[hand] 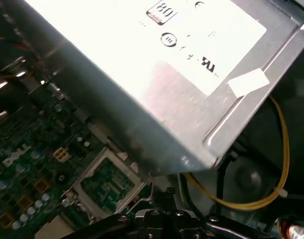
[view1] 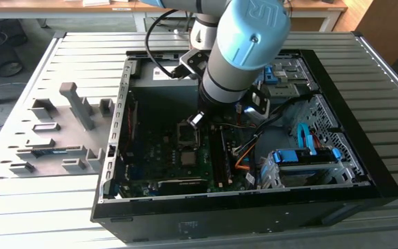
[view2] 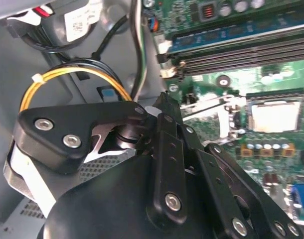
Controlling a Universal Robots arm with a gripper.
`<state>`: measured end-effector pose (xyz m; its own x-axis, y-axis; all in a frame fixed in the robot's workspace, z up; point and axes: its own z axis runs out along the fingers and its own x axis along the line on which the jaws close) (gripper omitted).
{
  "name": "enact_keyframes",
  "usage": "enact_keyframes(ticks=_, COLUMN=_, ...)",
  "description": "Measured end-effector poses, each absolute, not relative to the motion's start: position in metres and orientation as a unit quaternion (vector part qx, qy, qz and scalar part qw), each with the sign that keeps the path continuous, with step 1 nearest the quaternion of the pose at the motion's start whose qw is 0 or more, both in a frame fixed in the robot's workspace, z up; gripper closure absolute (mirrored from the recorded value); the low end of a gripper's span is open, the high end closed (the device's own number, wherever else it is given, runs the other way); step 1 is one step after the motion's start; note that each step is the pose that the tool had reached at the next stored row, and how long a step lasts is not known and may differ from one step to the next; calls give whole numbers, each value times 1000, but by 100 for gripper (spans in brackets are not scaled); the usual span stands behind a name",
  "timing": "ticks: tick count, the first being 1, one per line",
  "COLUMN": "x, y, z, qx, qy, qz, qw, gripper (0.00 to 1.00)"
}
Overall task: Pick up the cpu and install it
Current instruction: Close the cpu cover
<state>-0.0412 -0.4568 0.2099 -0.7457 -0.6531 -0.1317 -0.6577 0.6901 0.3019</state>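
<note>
We judge this to be the install step. The small square silvery-grey cpu [view1: 185, 157] lies flat on the green circuit board [view1: 159, 155] inside the open black computer case [view1: 254, 207]. The case rests on the slatted grey metal surface [view1: 60, 52]. In the second wrist view the cpu [view2: 274, 117] sits within a dark square frame, near the long black memory slots [view2: 241, 52].

The black end effector [view1: 196, 119] on the pale blue arm [view1: 244, 46] hangs low inside the case. It is just far of the cpu and apart from it, over the socket's open metal frame. In the first wrist view the circuit board shows through that open frame. It lies below the large grey metal box with a white label [hand: 142, 74], and a yellow cable [hand: 279, 164] loops beside the box.

The end effector is fully shut. As far as we can see, the cpu is not in it, but we cannot tell whether it is installed yet.

The install calls for the end effector to shut the open frame over the thin chip, toward the near side. It must do so without tilting the chip or brushing the memory slots at the exterior view's right.
</note>
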Motion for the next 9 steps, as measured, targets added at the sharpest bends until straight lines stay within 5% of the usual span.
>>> enact_keyframes(ticks=9, x=-41, y=-442, z=204, qx=-353, qy=924, qz=147, qw=0, gripper=90)
